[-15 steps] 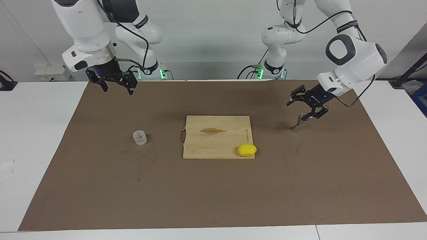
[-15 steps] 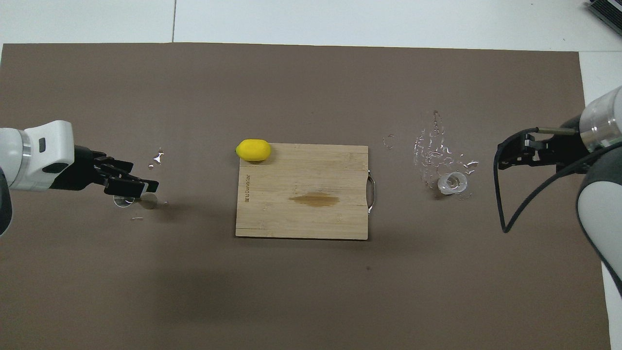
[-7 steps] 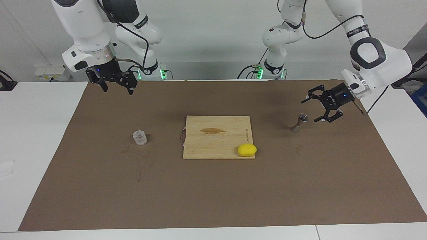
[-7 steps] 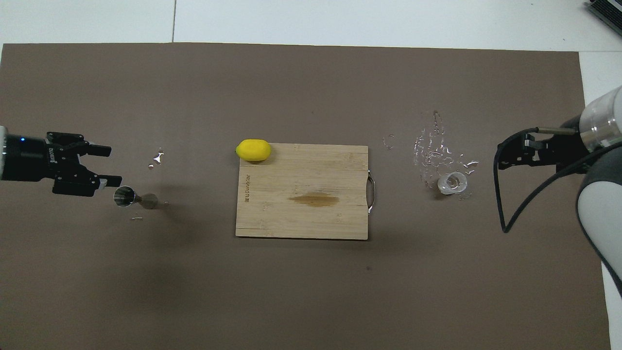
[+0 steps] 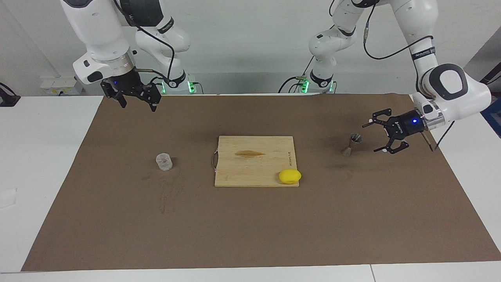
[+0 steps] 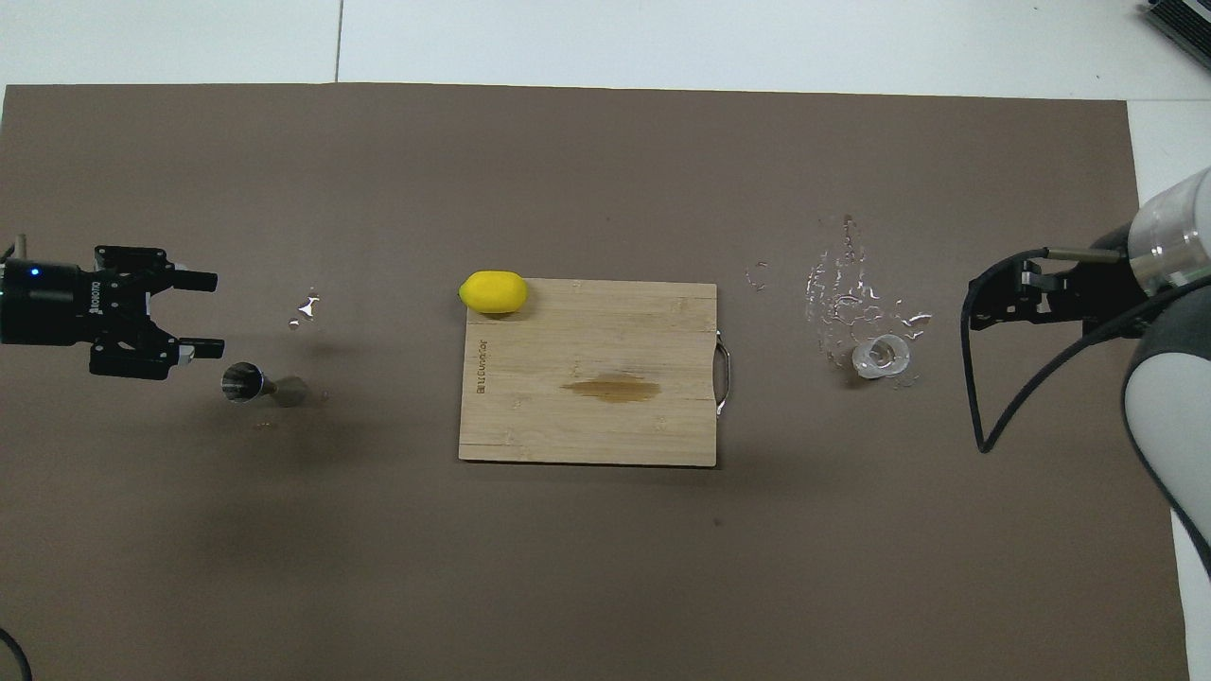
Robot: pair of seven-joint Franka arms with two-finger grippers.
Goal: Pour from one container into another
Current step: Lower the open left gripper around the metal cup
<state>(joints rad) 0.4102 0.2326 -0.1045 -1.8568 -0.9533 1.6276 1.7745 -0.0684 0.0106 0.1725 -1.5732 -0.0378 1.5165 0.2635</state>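
The clear cup (image 5: 164,161) (image 6: 881,356) stands upright on the brown mat toward the right arm's end, with spilled droplets (image 6: 842,288) around it. Toward the left arm's end stands the metal jigger (image 5: 351,144) (image 6: 251,384), upright with nothing touching it. My left gripper (image 5: 370,138) (image 6: 216,314) hovers well above the mat beside the jigger, slanting down toward it, open and empty, a short gap away. My right gripper (image 5: 139,106) (image 6: 976,307) hangs open and empty over the mat, on the side of the cup toward the right arm's end.
A wooden cutting board (image 5: 242,168) (image 6: 587,426) with a dark stain lies mid-mat between the two containers. A yellow lemon (image 5: 290,176) (image 6: 493,291) rests on the board's corner farthest from the robots, toward the left arm's end. Small droplets (image 6: 305,308) lie near the jigger.
My left gripper has drawn back from over the jigger toward the left arm's end and tilted partway up, leaving the jigger standing. The right arm has not moved.
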